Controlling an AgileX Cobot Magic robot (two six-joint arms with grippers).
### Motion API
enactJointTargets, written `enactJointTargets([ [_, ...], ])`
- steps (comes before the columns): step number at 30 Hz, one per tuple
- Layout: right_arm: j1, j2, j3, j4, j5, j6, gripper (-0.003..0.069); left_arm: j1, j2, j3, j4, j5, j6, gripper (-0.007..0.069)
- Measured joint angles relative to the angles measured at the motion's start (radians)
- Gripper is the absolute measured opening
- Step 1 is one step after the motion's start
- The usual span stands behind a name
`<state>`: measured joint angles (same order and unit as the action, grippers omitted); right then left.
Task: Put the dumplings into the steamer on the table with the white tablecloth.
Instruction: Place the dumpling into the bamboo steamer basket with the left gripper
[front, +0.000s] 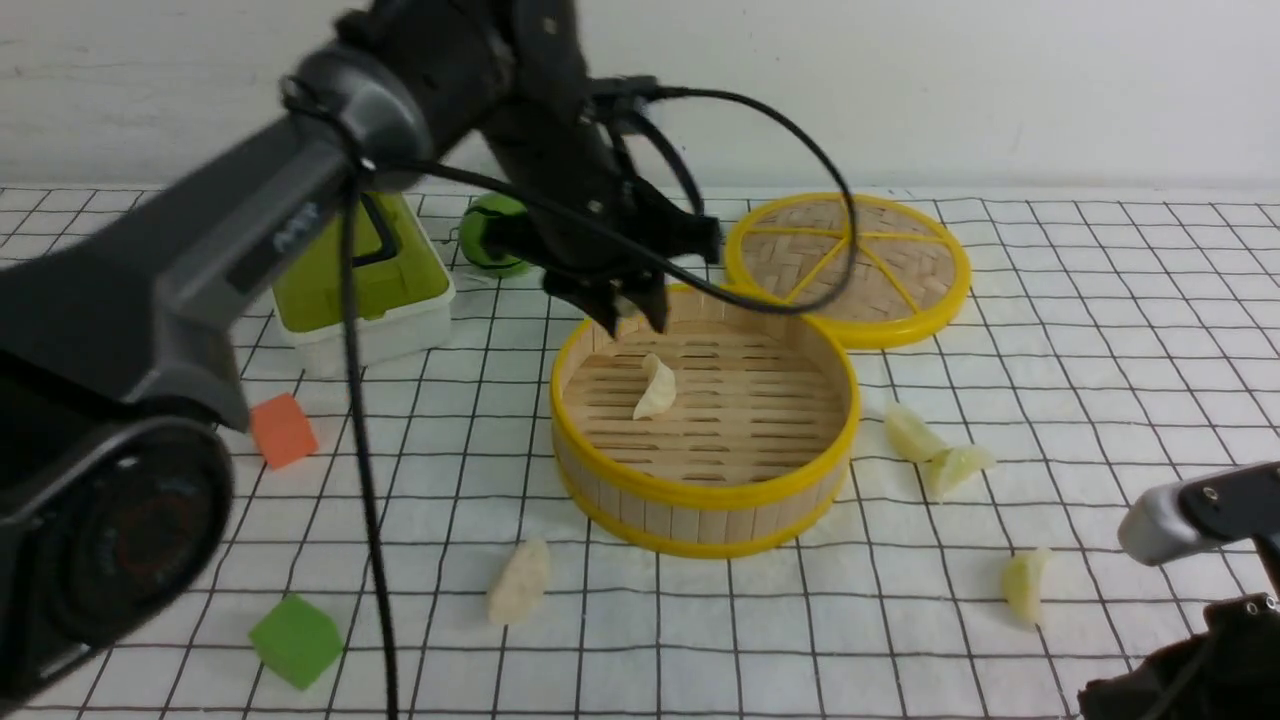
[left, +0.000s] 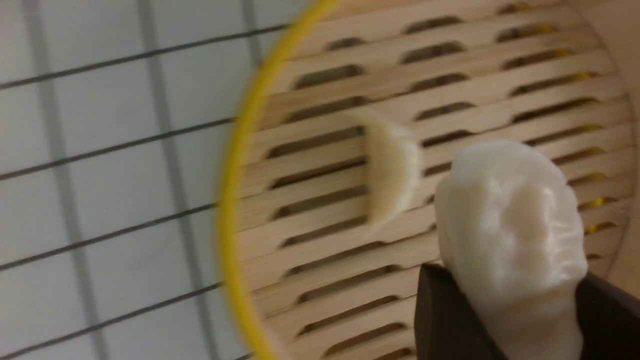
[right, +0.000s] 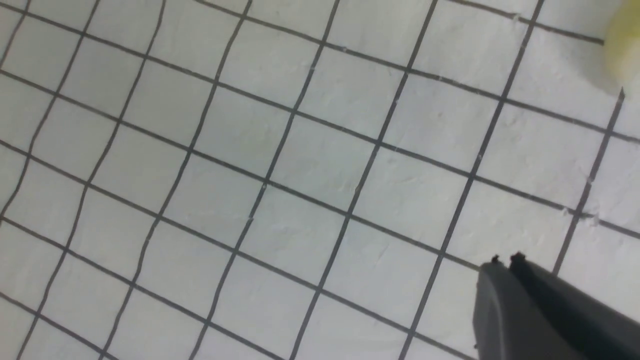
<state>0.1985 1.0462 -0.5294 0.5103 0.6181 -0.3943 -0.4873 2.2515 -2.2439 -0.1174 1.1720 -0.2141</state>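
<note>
The steamer (front: 705, 495) stands mid-table on the table with the white tablecloth (front: 1100, 330). One cream dumpling (front: 655, 388) lies on its slatted floor, blurred in the left wrist view (left: 392, 172). My left gripper (front: 630, 308) hangs over the steamer's far left rim, shut on a white dumpling (left: 510, 230). Outside lie a cream dumpling (front: 520, 580) in front and three pale yellow-green ones (front: 912, 432) (front: 958, 465) (front: 1027, 585) to the right. My right gripper (right: 505, 260) is shut and holds nothing above bare cloth, with a yellowish dumpling (right: 625, 55) at the frame edge.
The woven lid (front: 848, 268) lies behind the steamer at the right. A white box with a green lid (front: 365, 280) and a green round thing (front: 490, 235) sit back left. An orange cube (front: 283, 430) and a green cube (front: 295, 640) lie at the left.
</note>
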Motion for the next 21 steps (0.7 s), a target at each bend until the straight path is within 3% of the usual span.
enactJointTargets([
  [4, 0.000, 0.000, 0.000, 0.000, 0.002, -0.007, 0.0015, -0.066, 0.087, 0.000, 0.032, -0.070, 0.001, 0.0256],
  [17, 0.000, 0.000, 0.000, 0.019, 0.012, -0.008, 0.0020, -0.070, 0.163, 0.001, 0.054, -0.167, 0.071, 0.0256],
  [21, 0.000, 0.000, 0.000, 0.019, 0.012, -0.008, 0.0024, -0.070, 0.164, 0.001, 0.043, -0.170, 0.083, 0.0304],
])
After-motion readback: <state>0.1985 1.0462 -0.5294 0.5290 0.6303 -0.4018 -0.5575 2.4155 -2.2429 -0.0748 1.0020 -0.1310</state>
